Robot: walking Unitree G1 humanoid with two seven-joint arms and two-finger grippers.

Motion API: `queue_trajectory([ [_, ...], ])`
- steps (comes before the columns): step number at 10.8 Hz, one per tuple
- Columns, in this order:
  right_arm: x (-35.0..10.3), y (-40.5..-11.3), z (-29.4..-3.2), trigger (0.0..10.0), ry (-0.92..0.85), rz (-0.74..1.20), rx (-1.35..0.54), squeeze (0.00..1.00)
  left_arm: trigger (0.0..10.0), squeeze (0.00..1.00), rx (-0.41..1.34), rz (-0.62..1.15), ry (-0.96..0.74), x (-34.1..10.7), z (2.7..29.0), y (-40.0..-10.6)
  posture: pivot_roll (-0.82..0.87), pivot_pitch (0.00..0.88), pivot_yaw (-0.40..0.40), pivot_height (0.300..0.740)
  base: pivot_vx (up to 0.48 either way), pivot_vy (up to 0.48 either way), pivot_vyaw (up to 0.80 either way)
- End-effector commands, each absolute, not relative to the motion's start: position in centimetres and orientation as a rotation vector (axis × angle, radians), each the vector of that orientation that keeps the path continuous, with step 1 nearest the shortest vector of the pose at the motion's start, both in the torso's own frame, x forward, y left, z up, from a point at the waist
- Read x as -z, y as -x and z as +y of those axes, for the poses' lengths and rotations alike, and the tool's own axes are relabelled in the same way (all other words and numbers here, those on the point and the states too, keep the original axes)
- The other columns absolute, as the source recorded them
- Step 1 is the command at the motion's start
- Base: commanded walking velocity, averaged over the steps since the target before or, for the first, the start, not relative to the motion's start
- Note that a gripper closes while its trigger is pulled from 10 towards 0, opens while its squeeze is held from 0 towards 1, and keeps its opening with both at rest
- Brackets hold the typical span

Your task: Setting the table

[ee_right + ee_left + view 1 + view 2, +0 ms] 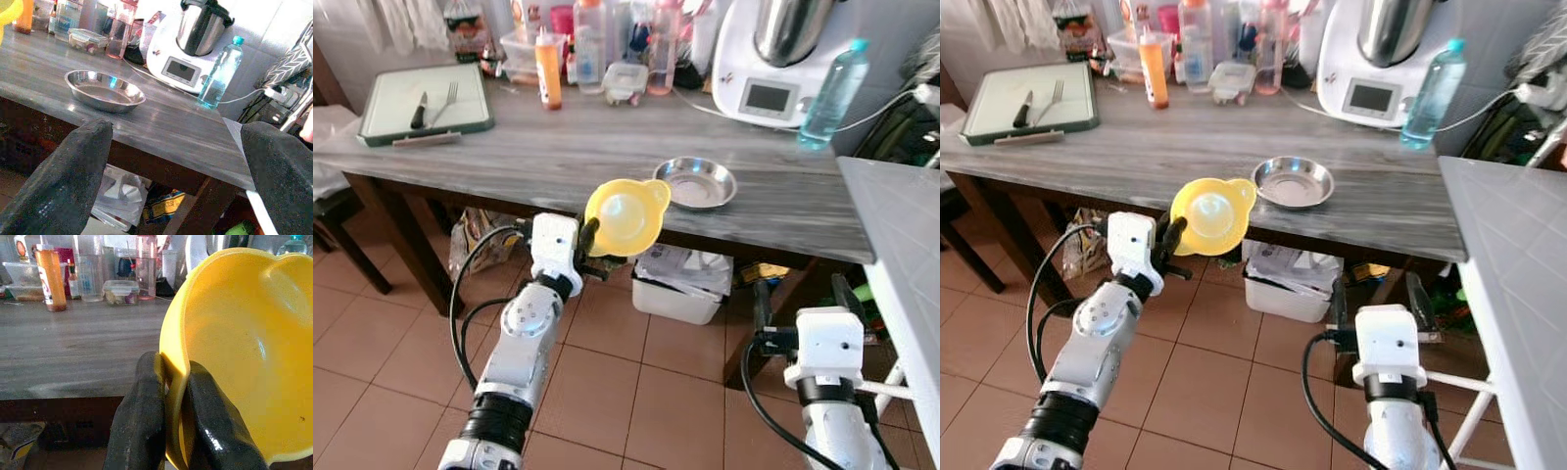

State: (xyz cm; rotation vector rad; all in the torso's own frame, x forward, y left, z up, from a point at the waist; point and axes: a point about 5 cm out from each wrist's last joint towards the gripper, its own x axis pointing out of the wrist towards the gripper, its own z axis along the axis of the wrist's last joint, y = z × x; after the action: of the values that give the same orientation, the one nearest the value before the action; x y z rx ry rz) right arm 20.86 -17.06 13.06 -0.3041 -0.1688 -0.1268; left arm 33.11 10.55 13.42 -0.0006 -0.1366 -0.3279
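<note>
My left gripper (594, 238) is shut on the rim of a yellow plastic bowl (626, 215), held tilted just in front of the grey wooden table's (568, 147) near edge. In the left wrist view both black fingers (142, 421) pinch the yellow bowl (244, 347) wall. A steel bowl (695, 182) sits on the table just right of the yellow one. At the far left a green-rimmed tray (421, 103) carries a knife (418, 110) and a fork (447, 102). My right gripper (176, 171) is open, low in front of the table, with the steel bowl (103, 90) beyond it.
Bottles, jars and boxes crowd the table's back, with an orange bottle (548, 69), a white kitchen machine (773, 59) and a water bottle (832, 93). A white counter (901, 235) stands at the right. A white bin (680, 284) sits under the table on the tiled floor.
</note>
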Motion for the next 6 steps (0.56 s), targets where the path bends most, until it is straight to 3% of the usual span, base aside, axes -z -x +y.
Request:
queue_trajectory([
  [1,-13.25,-20.76,-17.41,10.0,0.314,-0.170,0.146,0.00,10.0,0.00,0.347,-0.154,0.009,-13.93,10.20,-33.38,0.04,0.054,-0.023,0.740,0.000,0.000,0.00],
  [2,-13.23,-20.68,-17.32,10.0,0.317,-0.169,0.145,0.00,10.0,0.00,0.359,-0.155,0.014,-13.91,9.98,-33.36,0.04,0.051,-0.024,0.740,0.000,0.000,0.00],
  [6,-13.50,-20.63,-17.60,10.0,0.330,-0.176,0.156,0.00,10.0,0.00,0.369,-0.162,0.016,-14.01,9.71,-33.35,0.03,0.050,-0.026,0.740,0.263,0.000,0.00],
])
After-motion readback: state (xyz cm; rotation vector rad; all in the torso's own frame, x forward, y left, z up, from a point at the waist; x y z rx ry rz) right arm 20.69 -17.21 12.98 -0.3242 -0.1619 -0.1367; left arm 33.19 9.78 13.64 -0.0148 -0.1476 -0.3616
